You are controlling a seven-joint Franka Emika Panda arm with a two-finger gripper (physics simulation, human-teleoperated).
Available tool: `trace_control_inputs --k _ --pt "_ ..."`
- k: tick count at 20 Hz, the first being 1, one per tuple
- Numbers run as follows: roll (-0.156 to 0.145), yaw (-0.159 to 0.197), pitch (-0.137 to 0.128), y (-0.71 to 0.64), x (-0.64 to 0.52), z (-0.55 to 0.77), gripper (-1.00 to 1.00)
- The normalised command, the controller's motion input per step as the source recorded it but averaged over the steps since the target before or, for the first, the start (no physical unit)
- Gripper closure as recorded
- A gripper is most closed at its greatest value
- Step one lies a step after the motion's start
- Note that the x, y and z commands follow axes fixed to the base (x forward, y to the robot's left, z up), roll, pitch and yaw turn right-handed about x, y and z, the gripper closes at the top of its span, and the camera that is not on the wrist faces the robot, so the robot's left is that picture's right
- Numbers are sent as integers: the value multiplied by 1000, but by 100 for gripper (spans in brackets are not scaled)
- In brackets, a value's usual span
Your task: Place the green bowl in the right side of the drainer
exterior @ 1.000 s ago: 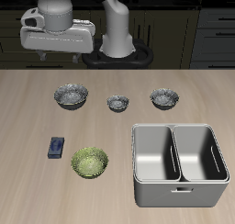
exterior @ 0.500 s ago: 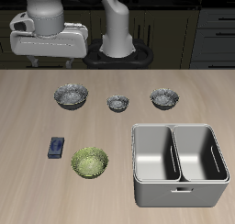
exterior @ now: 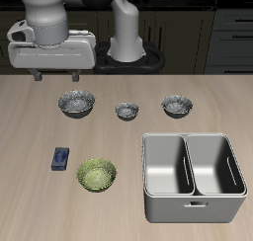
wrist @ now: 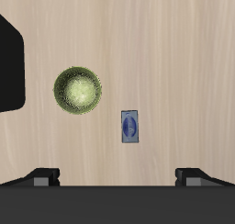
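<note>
My end effector (exterior: 56, 77) hangs high above the back of the pale wooden worktop (exterior: 126, 126), its 2 fingers (exterior: 36, 75) spread wide apart with nothing between them. In the wrist view only the 2 dark fingertips (wrist: 44, 177) show, well apart, with bare wood between them.

The round, shallow, yellow-green glassy bowl (exterior: 97, 174) sits upright on the worktop near the front edge, just beside the large rectangular grey metal drainer (exterior: 193, 211) but not touching it. From my own camera the green bowl (wrist: 77, 90) lies well below me, empty, its mottled inside facing up.

The drainer has rounded corners and a centre wall splitting it into 2 deep compartments, both holding nothing. It stands close to the worktop's front edge.

A small flat blue rectangular block (exterior: 60, 159) lies just beyond the green bowl on the side away from the drainer, near it but apart; the wrist view shows it (wrist: 129, 128) as well, with a dark oval mark on its face.

Farther back from the drainer, 3 grey-silver patterned bowls stand in a row: the largest (exterior: 76, 105) almost under my end effector, the smallest (exterior: 126, 111) in the middle, and a medium one (exterior: 177, 106) directly behind the drainer.
</note>
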Motion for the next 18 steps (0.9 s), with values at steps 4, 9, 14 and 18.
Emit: trace_control_inputs --k 4,9,14,18 --pt "-3 -22 -19 130 289 105 -100" --pt "-16 -12 -20 19 238 104 -100" --pt "-16 -19 -32 -7 172 21 -100" --pt "-2 -42 -15 71 75 -100 -100"
